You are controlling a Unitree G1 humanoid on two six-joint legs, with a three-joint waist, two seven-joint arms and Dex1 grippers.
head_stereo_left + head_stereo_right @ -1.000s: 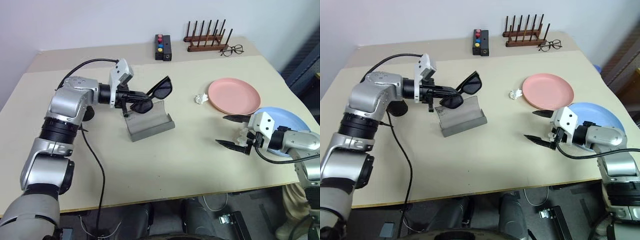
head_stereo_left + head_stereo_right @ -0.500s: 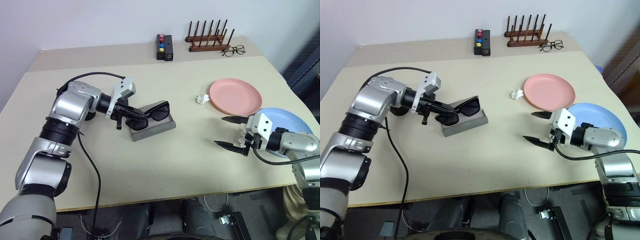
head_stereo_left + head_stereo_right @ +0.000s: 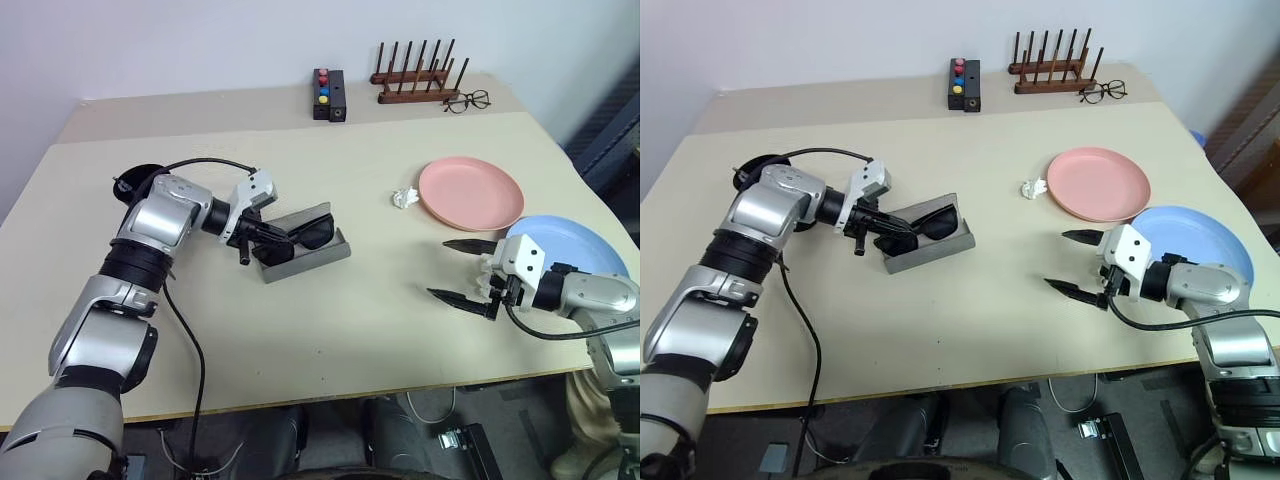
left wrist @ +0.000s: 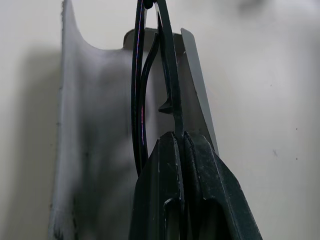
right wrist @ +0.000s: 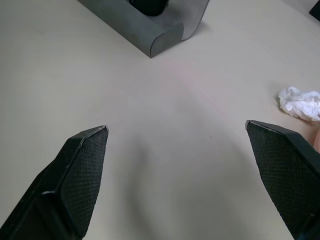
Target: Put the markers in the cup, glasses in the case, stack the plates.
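- While the left gripper (image 3: 268,234) stays out of nothing here, head views read like this: it is clenched on the sunglasses (image 3: 305,232), which sit low in the open grey case (image 3: 305,255) on the table (image 3: 330,330), lenses just above the tray and in front of the raised lid.
- Right gripper (image 3: 462,270) hangs above bare table near the front right, fingers spread wide, grasping nothing.
- Pink plate (image 3: 470,193) lies right of centre; blue plate (image 3: 575,245) is beside it toward the right edge, just behind the right wrist (rims look close, cannot tell if touching).
- Crumpled white tissue (image 3: 403,198) sits just left of the pink plate.
- Along the back: black button box (image 3: 328,94), wooden peg rack (image 3: 416,75), wire spectacles (image 3: 464,100) next to the rack.
- Left wrist view: fingers (image 4: 170,190) pressed together on a thin black part of the sunglasses frame, which runs out over the grey case shell (image 4: 95,130).
- Right wrist view: both fingertips (image 5: 82,165) far apart, bare table between them; a corner of the case (image 5: 150,25) ahead, tissue (image 5: 300,102) off to one side.
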